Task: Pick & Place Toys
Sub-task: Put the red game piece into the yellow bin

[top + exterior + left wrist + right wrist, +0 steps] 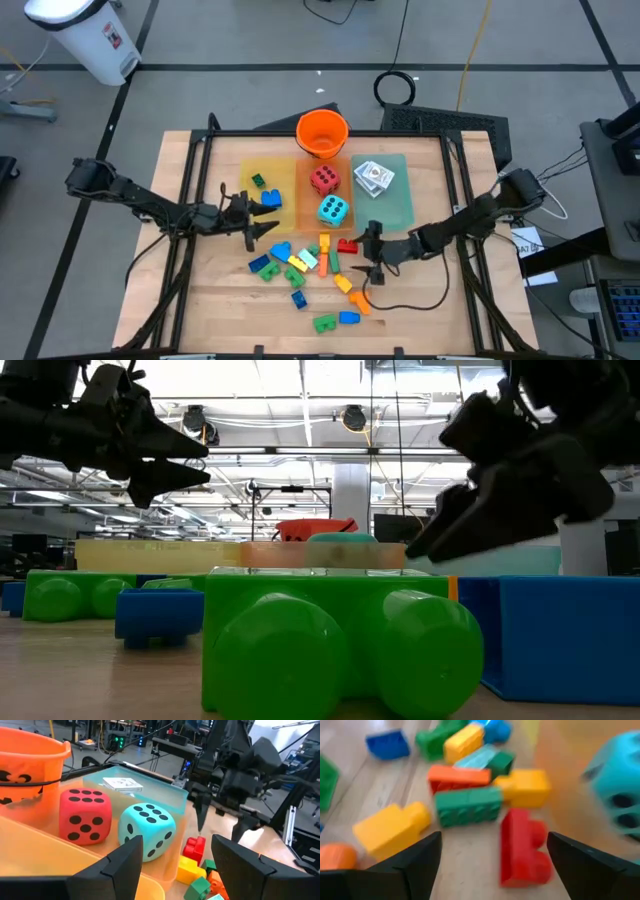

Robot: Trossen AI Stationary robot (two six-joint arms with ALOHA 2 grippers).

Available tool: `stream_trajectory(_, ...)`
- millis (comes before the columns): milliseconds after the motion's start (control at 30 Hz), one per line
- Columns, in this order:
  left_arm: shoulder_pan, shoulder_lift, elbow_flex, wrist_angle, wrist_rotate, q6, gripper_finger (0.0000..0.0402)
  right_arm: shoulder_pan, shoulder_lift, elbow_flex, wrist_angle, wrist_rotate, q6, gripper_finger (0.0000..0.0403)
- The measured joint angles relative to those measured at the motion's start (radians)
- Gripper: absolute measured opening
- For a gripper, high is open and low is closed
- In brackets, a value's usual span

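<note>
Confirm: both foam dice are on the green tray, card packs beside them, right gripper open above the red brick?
Not quite. In the high view, the red die and teal die sit on the orange tray; only the card packs are on the green tray. The right gripper is open above the red brick.

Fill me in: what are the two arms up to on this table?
A toy-sorting job is midway. The right gripper hangs open over the loose bricks on the wood, lined up on a red brick, holding nothing. The left gripper waits by the yellow tray, fingers apart and empty. The red die and teal die sit on the orange tray, card packs on the green tray. Most bricks still lie scattered on the table.
</note>
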Motion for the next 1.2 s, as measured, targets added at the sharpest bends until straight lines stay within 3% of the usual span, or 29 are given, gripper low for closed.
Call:
stream_trajectory(300, 0.000, 0.003, 0.000, 0.003, 0.000, -0.012, 0.0241, -0.004, 0.092, 0.041, -0.011, -0.079, -0.023, 0.0291)
stream_trajectory(533, 0.000, 0.003, 0.000, 0.003, 0.000, -0.022, 0.0241, 0.040, -0.045, 0.041, -0.237, -0.206, 0.037, 0.0274)
stream_trajectory(700, 0.000, 0.003, 0.000, 0.003, -0.001, -0.022, 0.0241, 0.107, -0.172, 0.037, -0.419, -0.105, 0.060, 0.0265)
stream_trajectory(900, 0.000, 0.003, 0.000, 0.003, -0.001, -0.022, 0.0241, 0.157, -0.218, 0.037, -0.461, 0.090, 0.054, 0.0261)
stream_trajectory(1067, 0.000, 0.003, 0.000, 0.003, -0.001, -0.022, 0.0241, 0.121, -0.153, 0.037, -0.450, 0.094, 0.056, 0.0259)
stream_trajectory(1200, 0.000, 0.003, 0.000, 0.003, -0.001, -0.026, 0.0241, 0.069, -0.081, 0.038, -0.444, -0.005, 0.061, 0.0258)
